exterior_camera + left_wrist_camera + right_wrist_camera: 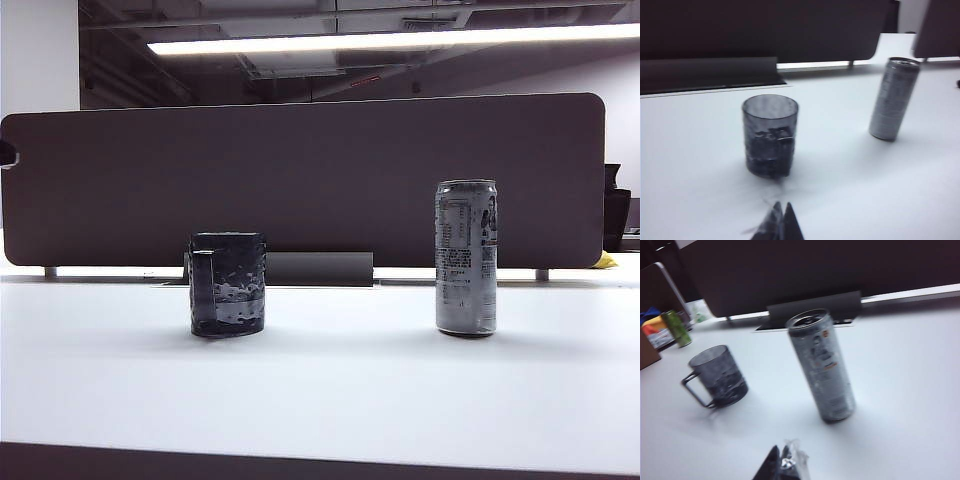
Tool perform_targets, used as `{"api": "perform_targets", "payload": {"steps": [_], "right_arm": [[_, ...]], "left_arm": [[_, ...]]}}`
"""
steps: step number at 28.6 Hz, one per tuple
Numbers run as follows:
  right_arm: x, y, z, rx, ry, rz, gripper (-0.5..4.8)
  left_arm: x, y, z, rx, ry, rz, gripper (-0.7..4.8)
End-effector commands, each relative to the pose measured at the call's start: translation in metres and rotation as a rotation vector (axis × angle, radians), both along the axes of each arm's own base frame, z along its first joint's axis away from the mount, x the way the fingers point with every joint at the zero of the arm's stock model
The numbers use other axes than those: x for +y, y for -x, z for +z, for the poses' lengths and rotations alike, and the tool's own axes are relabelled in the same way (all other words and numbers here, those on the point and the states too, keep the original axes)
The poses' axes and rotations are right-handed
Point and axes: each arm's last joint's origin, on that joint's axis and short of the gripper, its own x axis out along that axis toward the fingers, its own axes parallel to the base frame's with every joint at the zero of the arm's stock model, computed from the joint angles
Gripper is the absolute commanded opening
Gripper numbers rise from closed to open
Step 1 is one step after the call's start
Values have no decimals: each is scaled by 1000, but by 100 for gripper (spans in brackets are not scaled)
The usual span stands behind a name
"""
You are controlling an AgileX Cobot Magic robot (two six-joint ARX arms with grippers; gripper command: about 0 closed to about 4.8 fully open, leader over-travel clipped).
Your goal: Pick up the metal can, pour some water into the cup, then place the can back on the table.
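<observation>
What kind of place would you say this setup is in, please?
Probably an open-plan office or lab: a white table backed by a dark divider panel, under a fluorescent strip light and exposed ceiling ducts. The metal can and cup stand untouched.

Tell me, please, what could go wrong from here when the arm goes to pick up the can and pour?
1. The metal can is tall, slim and standing free on the table; the right gripper, shut and well short of it, could tip it if it arrives unopened.
2. The cup is short with a modest mouth, so pouring may spill.
3. The left gripper, shut, sits well short of the cup and could nudge it.
</observation>
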Motion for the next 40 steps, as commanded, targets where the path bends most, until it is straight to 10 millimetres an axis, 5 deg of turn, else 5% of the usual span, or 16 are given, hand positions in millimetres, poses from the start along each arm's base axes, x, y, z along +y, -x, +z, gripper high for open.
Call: {"api": "perform_targets", "payload": {"steps": [1,4,5,8,11,26,40], "right_arm": [[5,1,1,-16,0,54,-7],[11,2,1,-34,18,110,5],[13,2,2,-47,33,112,54],[18,2,4,-91,65,14,370],[21,3,7,-145,121,-107,479],[40,-26,9,-195,211,-172,479],[82,-127,2,-131,213,-107,479]], "left_arm": [[-1,0,1,-11,1,-7,-5],[-1,0,1,-11,2,-7,-5],[-1,0,1,-11,1,-6,-5],[-1,0,1,-11,1,-7,-5],[-1,0,1,-11,2,-6,-5],[-1,0,1,-11,2,-6,-5],[-1,0,1,-11,2,-7,-5]]}}
